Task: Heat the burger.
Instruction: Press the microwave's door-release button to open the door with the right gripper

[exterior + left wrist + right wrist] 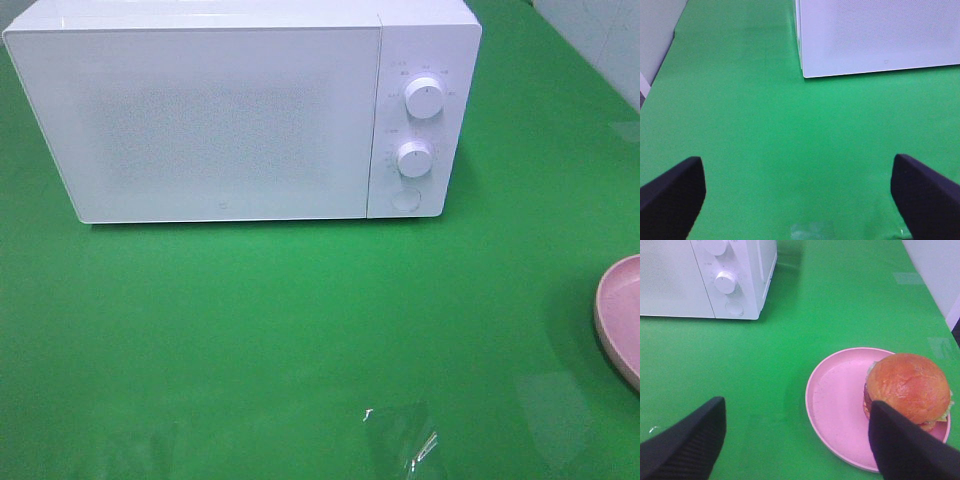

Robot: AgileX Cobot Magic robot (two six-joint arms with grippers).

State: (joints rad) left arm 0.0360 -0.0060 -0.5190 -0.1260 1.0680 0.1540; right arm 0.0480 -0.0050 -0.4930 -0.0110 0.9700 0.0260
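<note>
The burger [908,386], with a glossy golden-brown bun and a bit of lettuce at its edge, sits on one side of a pink plate [840,400]; it is outside the exterior high view, where only the plate's rim [622,315] shows at the right edge. My right gripper [797,442] is open, short of the plate, with one dark finger [907,450] partly in front of the burger. The white microwave [240,110] stands at the back with its door shut. My left gripper [797,200] is open over bare green cloth, facing the microwave's front corner [880,35].
The microwave's two knobs [425,98] and round button [406,198] sit on its right panel. Green cloth [300,330] covers the table. A clear scrap of tape or film [405,440] lies near the front edge. A pale wall [935,270] borders the right side.
</note>
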